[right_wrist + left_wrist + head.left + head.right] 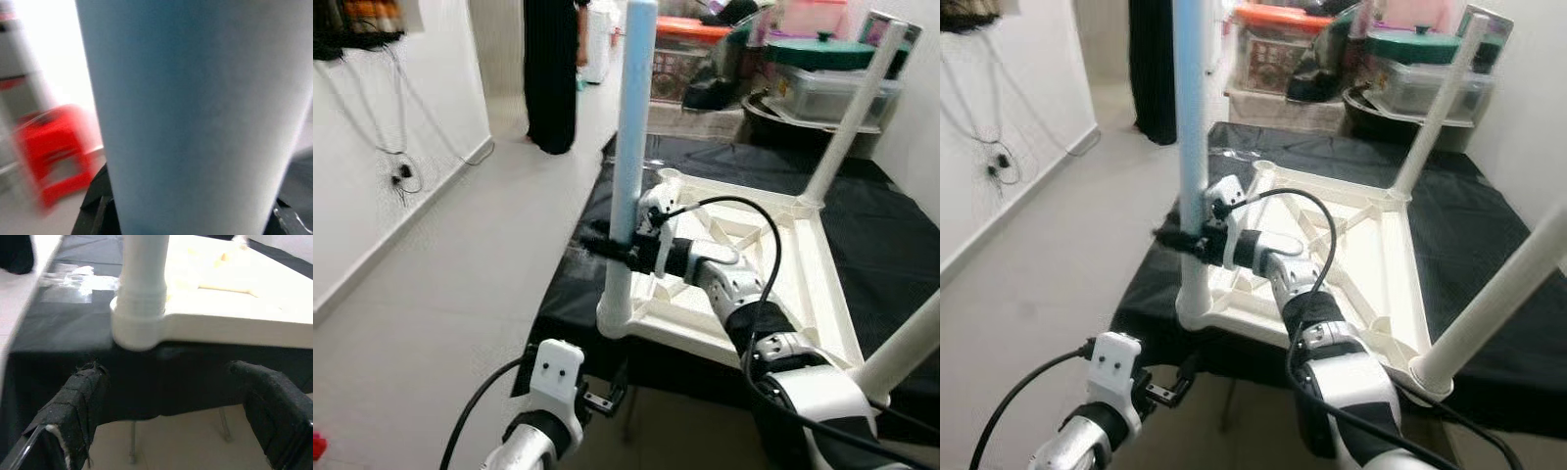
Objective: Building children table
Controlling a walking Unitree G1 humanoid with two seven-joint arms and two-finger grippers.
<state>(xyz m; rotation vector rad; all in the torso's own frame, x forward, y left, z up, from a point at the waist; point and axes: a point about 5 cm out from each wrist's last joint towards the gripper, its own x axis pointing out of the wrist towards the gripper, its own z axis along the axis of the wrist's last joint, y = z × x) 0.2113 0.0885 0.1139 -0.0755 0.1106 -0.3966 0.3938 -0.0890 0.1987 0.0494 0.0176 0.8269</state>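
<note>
Gripping the blue leg (pixel 631 127) (upright), right gripper (pixel 619 245) fingers closed, left gripper (pixel 171 421) fingers apart.

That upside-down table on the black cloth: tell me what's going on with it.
The robot is putting legs on the white tabletop, which lies upside down on a black-covered surface. Its right gripper is clamped around the pale blue leg, standing upright in the near-left corner socket. Two white legs stand in other corners. The left gripper hangs open, low, in front of that corner.

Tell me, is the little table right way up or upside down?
Upside down. The white table top lies flat on the black cloth, and its legs point up into the air.
</note>
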